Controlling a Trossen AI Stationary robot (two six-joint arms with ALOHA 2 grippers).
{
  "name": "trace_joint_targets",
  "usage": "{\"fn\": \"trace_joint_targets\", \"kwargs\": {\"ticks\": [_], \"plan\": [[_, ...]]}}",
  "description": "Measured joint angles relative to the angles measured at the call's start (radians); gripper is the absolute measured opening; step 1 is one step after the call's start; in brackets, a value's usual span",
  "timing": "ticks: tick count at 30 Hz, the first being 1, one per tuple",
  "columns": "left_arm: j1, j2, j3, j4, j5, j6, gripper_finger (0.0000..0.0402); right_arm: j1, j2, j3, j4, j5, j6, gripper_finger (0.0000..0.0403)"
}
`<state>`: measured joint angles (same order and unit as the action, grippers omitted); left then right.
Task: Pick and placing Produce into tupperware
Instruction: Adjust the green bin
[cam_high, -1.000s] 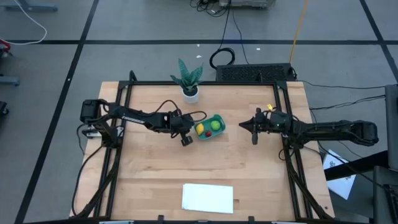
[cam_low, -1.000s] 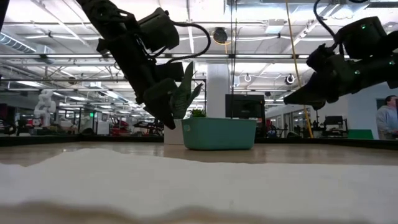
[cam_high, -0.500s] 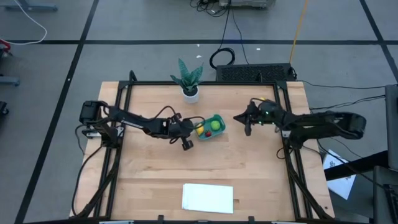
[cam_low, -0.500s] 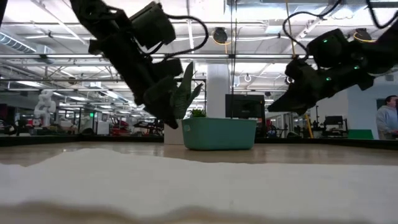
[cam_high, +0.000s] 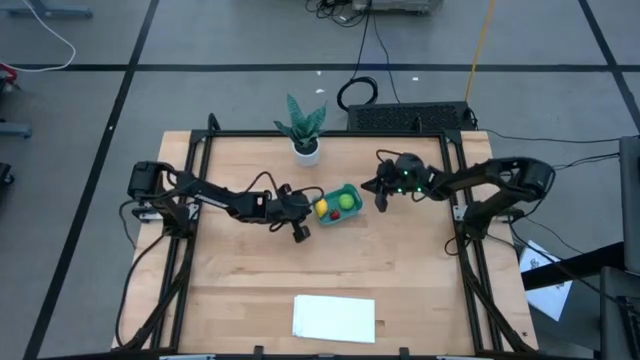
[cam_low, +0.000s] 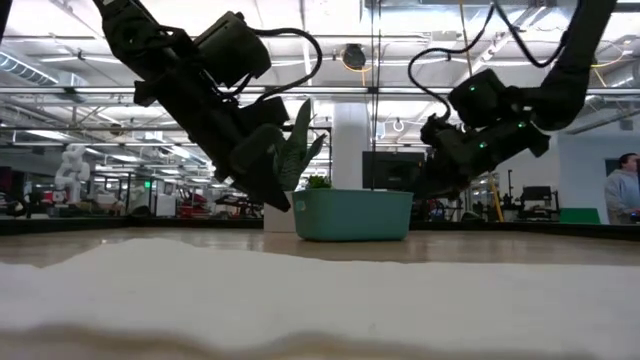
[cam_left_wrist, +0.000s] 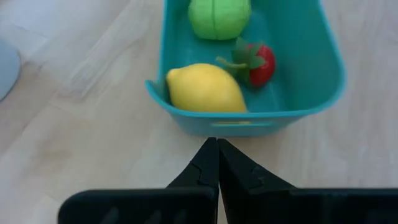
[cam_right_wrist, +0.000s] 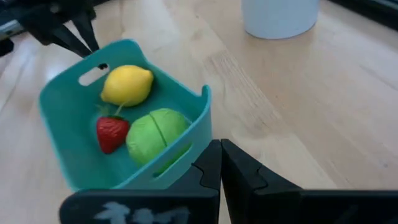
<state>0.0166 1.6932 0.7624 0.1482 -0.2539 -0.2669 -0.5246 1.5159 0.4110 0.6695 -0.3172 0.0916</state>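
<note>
My left fingers (cam_left_wrist: 217, 147) are clenched tight on nothing, their tips pressed together into a single point just outside one short end wall of the teal tupperware (cam_left_wrist: 323, 62). From above, that same left gripper (cam_high: 298, 226) sits at the tub's left end, low over the wooden counter (cam_high: 400, 270).

My right fingers (cam_right_wrist: 221, 149) are clenched empty as well, closed to a point right by the opposite end of the tupperware (cam_right_wrist: 65, 134). In the overhead view my right gripper (cam_high: 379, 197) hangs just beside the tub's right end, the arm reaching in from the right edge of the counter.

All three produce pieces lie inside the tupperware (cam_high: 349, 190), which stands near the middle of the counter toward its far side. The yellow lemon (cam_left_wrist: 206, 88) rests against the wall nearest my left fingers, the lime-green ball (cam_left_wrist: 219, 17) sits toward the end nearest my right fingers, and the small red strawberry (cam_left_wrist: 261, 63) lies between them, against a long side wall.

A potted plant in a white pot (cam_high: 306, 150) stands behind the tub, near the counter's far edge. A flat white sheet (cam_high: 334, 318) lies well apart, by the near edge.
</note>
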Motion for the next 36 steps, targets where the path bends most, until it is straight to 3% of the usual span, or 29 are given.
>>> {"fn": "trace_joint_targets", "kwargs": {"ticks": [16,36], "plan": [[0.068,0.000,0.000,0.036,0.101,0.059,0.0000,0.077,0.054,0.027,0.007,-0.035,0.030,0.0000],[0.145,0.000,-0.002,0.032,0.140,0.108,0.0000,0.164,0.054,0.026,0.001,-0.061,0.106,0.0000]]}}
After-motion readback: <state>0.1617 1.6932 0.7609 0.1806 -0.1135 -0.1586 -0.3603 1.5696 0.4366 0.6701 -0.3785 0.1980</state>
